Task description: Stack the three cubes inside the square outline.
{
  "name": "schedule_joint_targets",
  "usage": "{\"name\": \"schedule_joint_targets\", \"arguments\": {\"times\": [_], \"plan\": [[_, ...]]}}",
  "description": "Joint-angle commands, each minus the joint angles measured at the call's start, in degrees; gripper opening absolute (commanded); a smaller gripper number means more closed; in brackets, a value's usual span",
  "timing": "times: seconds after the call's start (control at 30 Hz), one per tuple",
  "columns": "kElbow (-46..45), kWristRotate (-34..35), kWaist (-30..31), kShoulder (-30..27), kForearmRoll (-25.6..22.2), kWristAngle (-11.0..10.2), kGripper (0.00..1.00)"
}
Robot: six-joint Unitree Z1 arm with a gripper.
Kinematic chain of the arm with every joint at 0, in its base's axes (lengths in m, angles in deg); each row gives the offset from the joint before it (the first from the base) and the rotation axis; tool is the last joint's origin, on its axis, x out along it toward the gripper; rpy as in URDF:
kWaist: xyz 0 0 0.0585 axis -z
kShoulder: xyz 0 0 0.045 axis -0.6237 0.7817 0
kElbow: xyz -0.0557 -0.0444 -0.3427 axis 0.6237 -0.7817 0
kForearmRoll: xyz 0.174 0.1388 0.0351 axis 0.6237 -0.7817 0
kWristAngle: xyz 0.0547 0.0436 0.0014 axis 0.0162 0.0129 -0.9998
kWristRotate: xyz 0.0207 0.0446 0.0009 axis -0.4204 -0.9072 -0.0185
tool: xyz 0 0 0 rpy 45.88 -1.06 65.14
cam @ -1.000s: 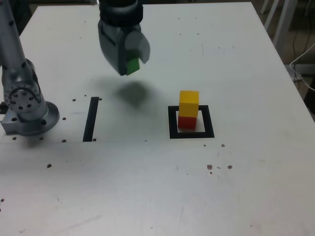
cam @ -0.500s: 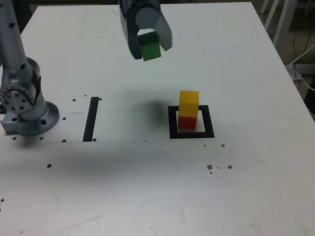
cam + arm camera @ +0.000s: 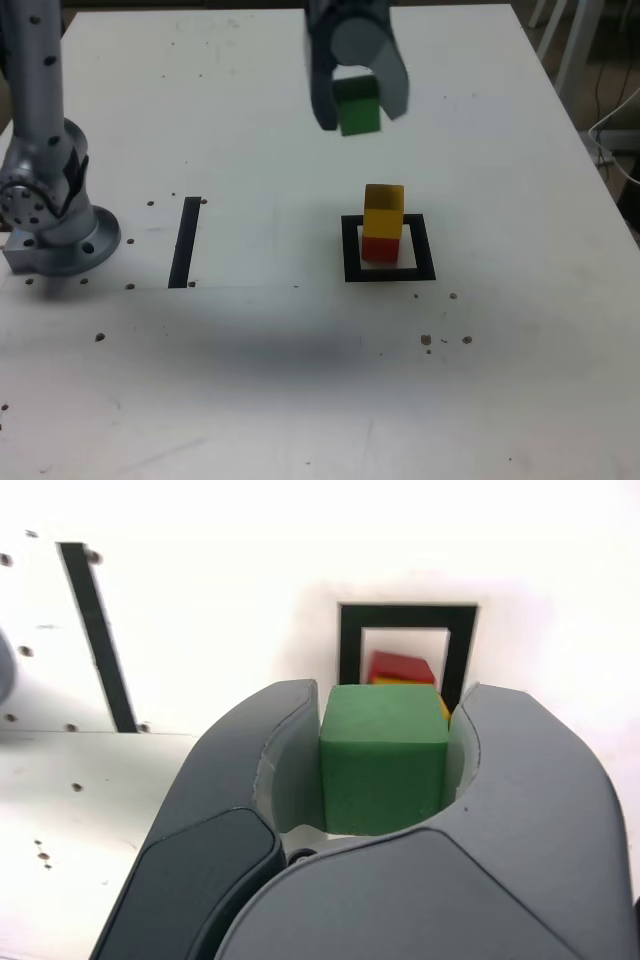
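My gripper (image 3: 357,108) hangs in the air, shut on the green cube (image 3: 358,106), which fills the space between the two grey fingers (image 3: 275,770) in the wrist view (image 3: 383,755). Below it and a little toward the exterior view's right, the yellow cube (image 3: 383,209) sits on the red cube (image 3: 379,248) inside the square outline (image 3: 388,249). The wrist view shows the red cube (image 3: 402,667) and a sliver of yellow within the outline (image 3: 406,630), partly hidden behind the green cube.
A straight black strip (image 3: 185,241) lies on the white table (image 3: 300,380) at the exterior view's left. The arm's grey base (image 3: 50,215) stands at the far left. Small dark specks dot the table. Chair legs show beyond the table's right edge.
The gripper has carried the green cube toward the exterior view's right, from near the strip to a spot above and just left of the stack. The stack has not moved.
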Motion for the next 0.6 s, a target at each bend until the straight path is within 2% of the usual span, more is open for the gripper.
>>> {"name": "schedule_joint_targets", "arguments": {"times": [0.0, 0.57], "plan": [[0.3, 0.1, 0.7, 0.7, 0.1, 0.4, 0.00], [-2.1, 0.3, 4.8, 1.9, 0.6, 1.3, 0.00]]}}
